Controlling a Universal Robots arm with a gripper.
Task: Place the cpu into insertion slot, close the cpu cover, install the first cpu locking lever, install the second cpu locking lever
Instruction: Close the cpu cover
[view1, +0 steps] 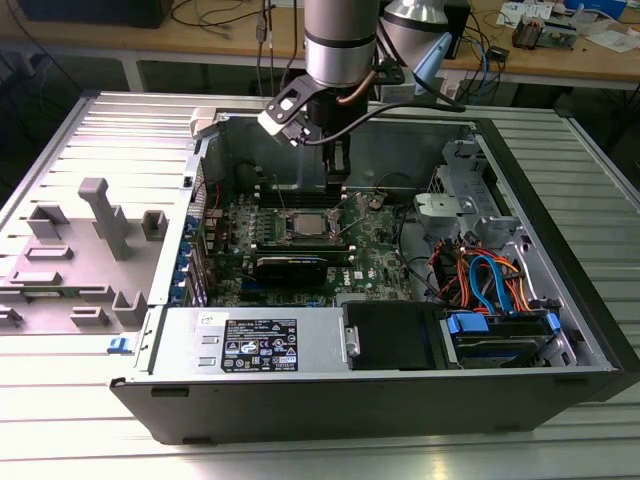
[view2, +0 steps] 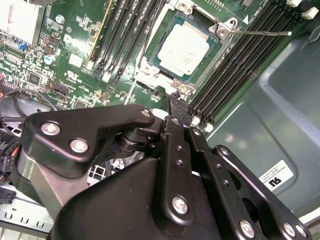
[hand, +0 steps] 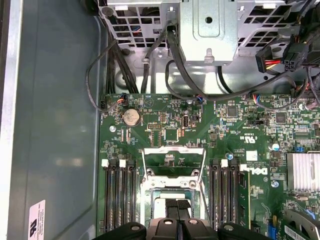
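The gripper (view1: 338, 180) hangs from the arm down into the open computer case (view1: 560, 300), over the green motherboard (view1: 385, 255). In both wrist views its black fingers (hand: 172, 206) lie pressed together and closed, and I can see nothing between them. The fingertips sit just beyond the far right corner of the insertion slot (view2: 207, 62), as the exterior view shows it.

The cpu (view2: 187, 47) lies flat in that slot with its dull silver top facing up and a dark border showing around it. In the exterior view it sits near the middle of the board (view1: 305, 222), just toward the exterior view's left of the gripper.

In the first wrist view the cpu cover (hand: 173, 149) appears to be raised on the far side of the slot, because the green board shows through its window. A thin wire lever (view2: 260, 33) sticks out free over the black memory slots (view2: 240, 65).

A long black card (view1: 300, 265) lies nearer than the cpu. Orange and blue cables (view1: 485, 285) fill the case on the exterior view's right. A grey moulded tray (view1: 75, 260) rests on the table outside the case, on the exterior view's left.
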